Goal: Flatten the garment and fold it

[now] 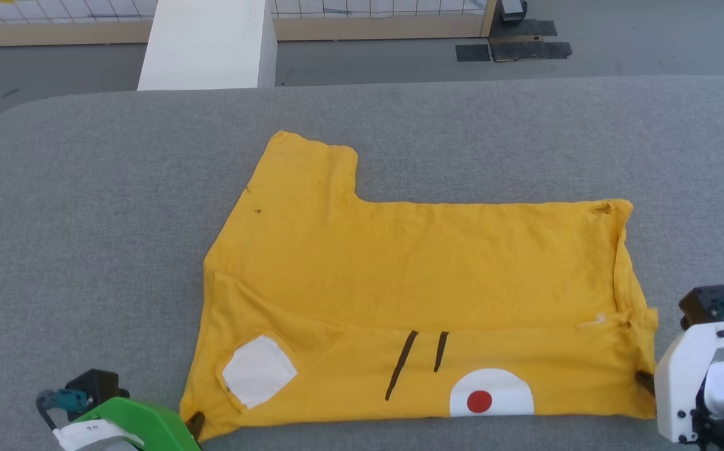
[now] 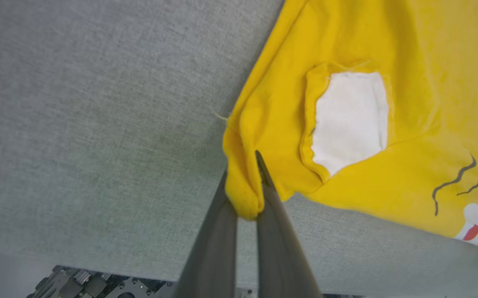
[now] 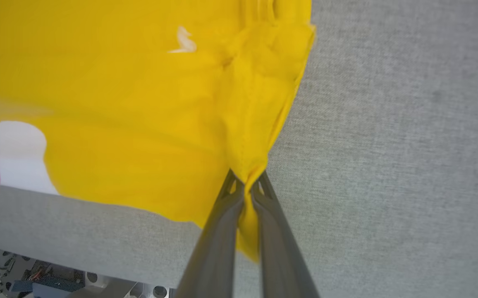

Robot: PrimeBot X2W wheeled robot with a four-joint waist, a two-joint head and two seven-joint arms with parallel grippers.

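**Both tools pinching the near corners of the yellow shirt**

The shirt [image 1: 412, 269] is lying spread on the grey counter [image 1: 86, 219], with its near strip folded over and running along the counter's near edge. The left tool [image 2: 242, 167] is clamping the near left corner, a wad of yellow cloth bulging between its fingers. The right tool [image 3: 247, 184] is just starting to open on the near right corner, with cloth trailing down between its fingers.

No writing is showing on the shirt, just a white patch [image 1: 258, 371], two black lines [image 1: 403, 363] and a white oval [image 1: 490, 393] with a red dot. Marks on a white tag [image 1: 89, 432] on the left arm's green cover [image 1: 143, 423] are too small to read.

Bare counter is lying open to the left, right and far side of the shirt. One sleeve [image 1: 312, 163] is pointing toward the far side, where a white block [image 1: 212, 44] is standing beyond the counter.

The near fold is cutting off the oval's lower part.
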